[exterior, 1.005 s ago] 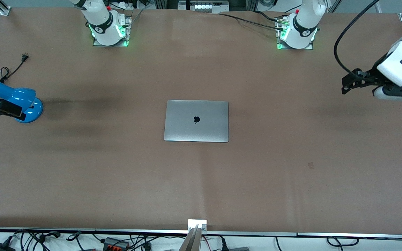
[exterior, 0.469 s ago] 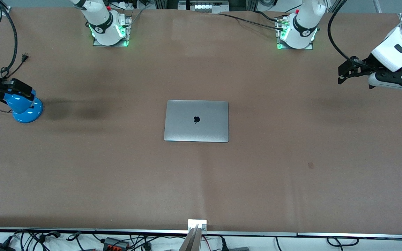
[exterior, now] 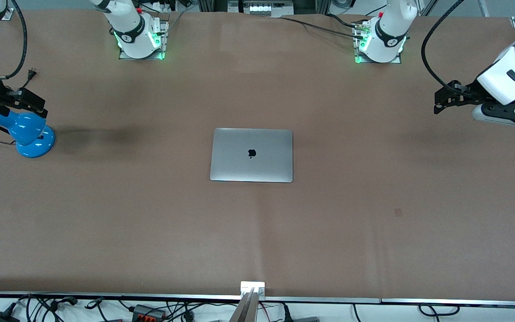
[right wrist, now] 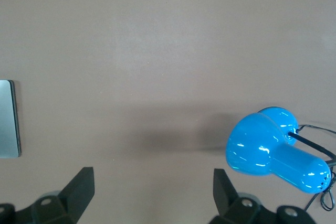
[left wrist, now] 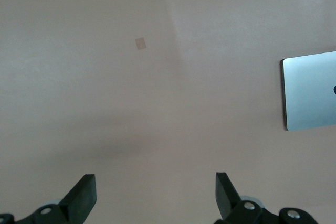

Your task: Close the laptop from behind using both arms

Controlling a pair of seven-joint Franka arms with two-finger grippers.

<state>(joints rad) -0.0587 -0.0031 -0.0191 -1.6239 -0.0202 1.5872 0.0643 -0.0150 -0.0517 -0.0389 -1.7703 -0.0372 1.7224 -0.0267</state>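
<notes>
The silver-grey laptop (exterior: 251, 154) lies shut and flat in the middle of the table, its black apple logo facing up. An edge of it shows in the left wrist view (left wrist: 311, 90) and in the right wrist view (right wrist: 9, 118). My left gripper (exterior: 439, 102) is open and empty, up in the air over the bare table at the left arm's end, well away from the laptop. My right gripper (exterior: 34, 103) is open and empty, up over the blue lamp at the right arm's end. Each wrist view shows its own gripper, left (left wrist: 156, 192) and right (right wrist: 153, 190), with the jaws wide apart over bare table.
A blue desk lamp (exterior: 27, 130) stands at the right arm's end of the table, with its cord and plug (exterior: 31, 73) beside it; it also shows in the right wrist view (right wrist: 273, 153). Both arm bases (exterior: 139, 38) (exterior: 380, 42) stand along the table's edge farthest from the front camera.
The right gripper has moved level toward the bases, high over the lamp. The left gripper rose, then dropped slightly. The laptop has not moved.
</notes>
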